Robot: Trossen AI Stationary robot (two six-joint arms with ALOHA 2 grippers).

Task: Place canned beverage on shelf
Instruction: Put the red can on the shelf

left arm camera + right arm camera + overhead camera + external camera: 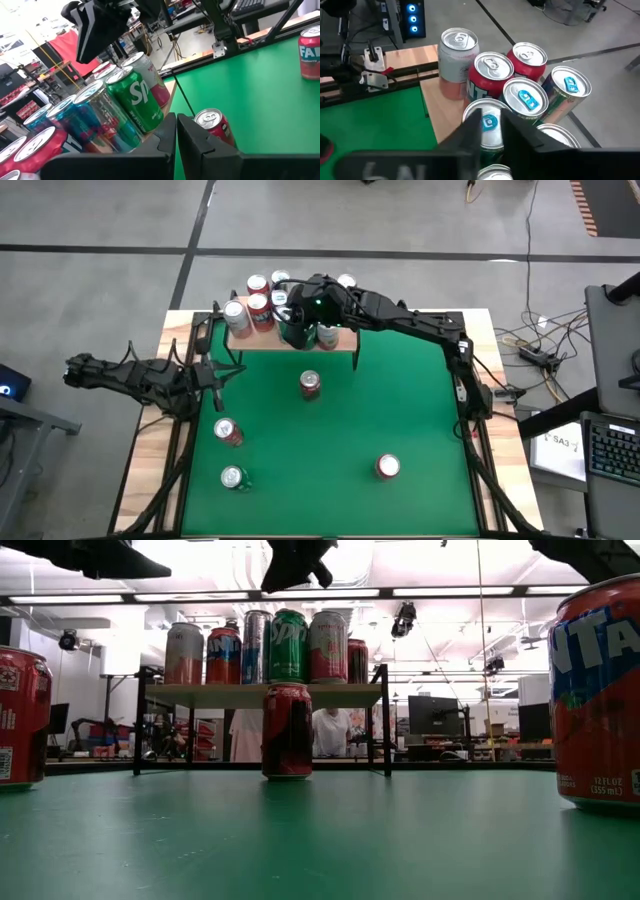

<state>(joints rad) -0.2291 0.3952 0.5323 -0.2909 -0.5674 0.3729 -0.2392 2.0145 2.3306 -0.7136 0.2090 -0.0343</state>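
my right fingers hang above the cans crowded on the shelf at the far edge of the green counter, drawn narrow with only a slim gap, gripping nothing; directly below them stands a can with a blue tab. the green can stands upright on the shelf among the others. my left fingers are pressed together, empty, at the counter's left side. a red can stands on the counter just in front of the shelf; three more cans stand nearer the front.
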